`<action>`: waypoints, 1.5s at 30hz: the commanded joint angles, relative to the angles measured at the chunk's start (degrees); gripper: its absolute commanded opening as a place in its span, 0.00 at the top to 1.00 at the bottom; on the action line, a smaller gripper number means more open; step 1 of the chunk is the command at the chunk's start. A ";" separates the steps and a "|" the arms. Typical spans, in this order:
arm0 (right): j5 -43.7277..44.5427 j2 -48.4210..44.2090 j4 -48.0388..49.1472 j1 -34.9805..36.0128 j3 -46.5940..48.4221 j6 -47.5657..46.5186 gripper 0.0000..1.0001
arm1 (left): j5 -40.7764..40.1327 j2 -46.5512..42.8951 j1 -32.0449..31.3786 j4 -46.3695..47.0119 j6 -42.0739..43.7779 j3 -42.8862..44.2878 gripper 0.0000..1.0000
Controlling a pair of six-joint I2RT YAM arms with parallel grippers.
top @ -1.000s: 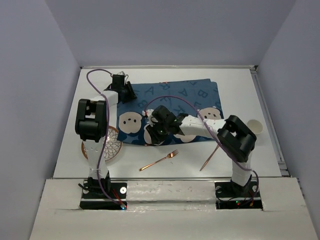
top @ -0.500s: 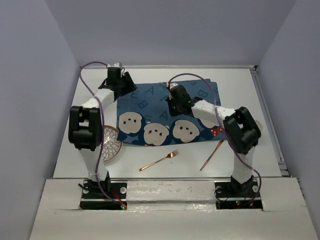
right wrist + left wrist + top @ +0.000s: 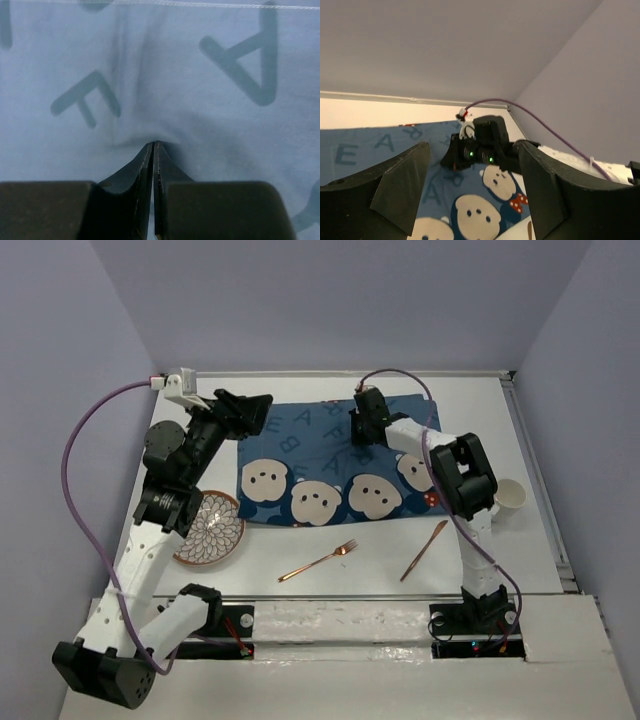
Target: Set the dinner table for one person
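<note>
The white dinner table (image 3: 480, 400) carries a blue cloth (image 3: 310, 445) printed with letters and bear faces, lying spread out. My right gripper (image 3: 360, 432) is shut with its tips on the cloth near its far edge. In the right wrist view the cloth (image 3: 160, 75) puckers round the closed tips of that gripper (image 3: 154, 144). My left gripper (image 3: 258, 408) is open and empty, raised over the cloth's far left corner. In the left wrist view my left gripper (image 3: 470, 195) faces the right gripper (image 3: 480, 150) across the cloth (image 3: 395, 150).
A patterned plate (image 3: 208, 530) lies left of the cloth, partly under my left arm. A copper fork (image 3: 320, 560) and a copper knife (image 3: 425, 550) lie near the front edge. A white cup (image 3: 508, 497) stands at the right.
My right gripper moved from the cloth's near edge toward its far edge, and the cloth lies about as flat and wide as before. My left arm rose and its gripper lifted off the cloth's far left corner.
</note>
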 commanded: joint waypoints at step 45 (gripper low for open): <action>-4.78 -3.61 21.39 15.91 -10.79 11.81 0.87 | -6.05 -17.02 0.91 -8.03 13.19 -14.58 0.01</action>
